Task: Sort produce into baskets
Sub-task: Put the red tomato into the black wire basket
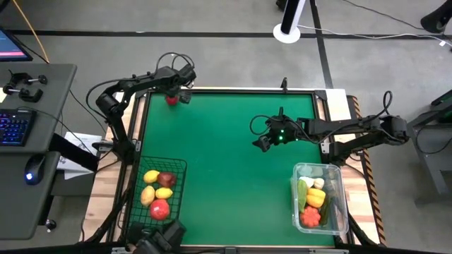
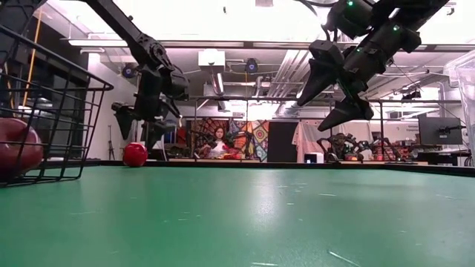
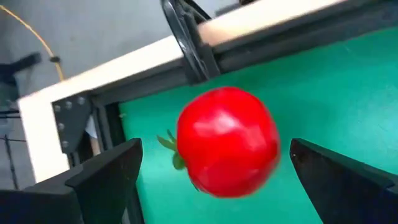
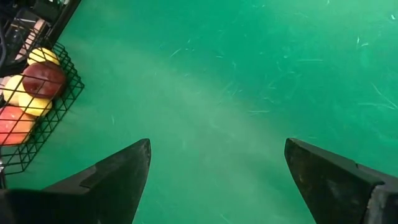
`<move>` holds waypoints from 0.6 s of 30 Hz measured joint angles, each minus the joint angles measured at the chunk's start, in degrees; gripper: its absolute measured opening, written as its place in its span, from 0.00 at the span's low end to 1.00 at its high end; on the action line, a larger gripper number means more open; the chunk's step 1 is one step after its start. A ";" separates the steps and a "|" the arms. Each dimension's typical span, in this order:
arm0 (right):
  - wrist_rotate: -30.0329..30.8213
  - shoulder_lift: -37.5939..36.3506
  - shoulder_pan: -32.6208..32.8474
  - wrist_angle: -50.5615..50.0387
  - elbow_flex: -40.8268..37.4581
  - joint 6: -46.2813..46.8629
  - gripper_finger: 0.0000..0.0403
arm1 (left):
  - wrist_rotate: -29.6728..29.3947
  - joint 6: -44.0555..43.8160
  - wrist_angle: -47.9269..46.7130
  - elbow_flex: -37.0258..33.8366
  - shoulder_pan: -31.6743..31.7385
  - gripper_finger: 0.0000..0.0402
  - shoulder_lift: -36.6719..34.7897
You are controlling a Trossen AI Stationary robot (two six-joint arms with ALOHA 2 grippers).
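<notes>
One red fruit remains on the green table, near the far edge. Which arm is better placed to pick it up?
Left. The left gripper hangs open right at the red fruit, fingers either side. The right gripper is open and empty over mid-table, much farther away.

table (image 1: 233,162) green | tomato (image 3: 227,142) red | wire basket (image 1: 179,168) black | pincers dark

Shallow black wire-mesh basket (image 2: 52,111) cut off by low view's left edge; dark red fruit (image 2: 18,146) inside only partly seen. Clear plastic basket (image 2: 466,111) barely visible at right edge. Round red tomato-like toy (image 3: 227,142) blurred in left wrist view, underside hidden.
</notes>
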 joint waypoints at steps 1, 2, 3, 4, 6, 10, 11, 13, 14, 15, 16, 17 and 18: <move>0.00 0.00 0.00 0.02 0.00 0.02 0.89 | -0.70 -0.06 0.36 -0.06 -0.16 0.99 0.00; 0.00 0.00 0.00 0.00 0.00 0.00 0.89 | -1.09 -0.29 0.87 -0.11 -0.20 0.99 0.01; 0.00 0.00 0.00 0.00 0.00 0.04 0.89 | -1.48 -0.51 1.42 -0.21 -0.32 0.99 0.00; 0.00 0.00 0.00 0.01 0.00 0.04 0.89 | -1.65 -0.60 1.44 -0.25 -0.44 0.99 -0.01; 0.00 0.00 0.00 0.00 0.00 0.25 0.89 | -1.65 -0.58 1.19 -0.33 -0.62 0.99 -0.01; 0.04 0.02 0.00 0.00 0.00 2.49 0.89 | -0.97 -1.07 -0.26 -0.33 -1.11 0.99 0.01; 0.04 0.02 0.00 0.00 0.00 2.56 0.89 | -0.95 -1.09 -0.09 -0.33 -1.28 0.99 0.01; 0.04 0.02 0.00 0.00 0.00 2.51 0.89 | -1.07 -1.09 0.42 -0.33 -1.38 0.99 0.01; 0.04 0.00 0.00 0.00 0.00 2.51 0.89 | -1.09 -1.07 0.84 -0.33 -1.38 0.99 0.01; 0.05 0.02 0.00 0.00 0.00 2.51 0.89 | -1.14 -1.04 1.04 -0.33 -1.38 0.99 0.00; 0.04 0.02 0.00 0.00 0.00 2.48 0.89 | -1.18 -1.05 0.98 -0.33 -1.37 0.99 -0.01; 0.04 0.02 0.00 0.00 0.00 2.49 0.89 | -1.21 -1.04 0.92 -0.33 -1.36 0.99 -0.01; 0.04 0.01 0.00 0.00 0.00 2.54 0.89 | -1.25 -1.09 1.04 -0.46 -1.36 0.99 0.00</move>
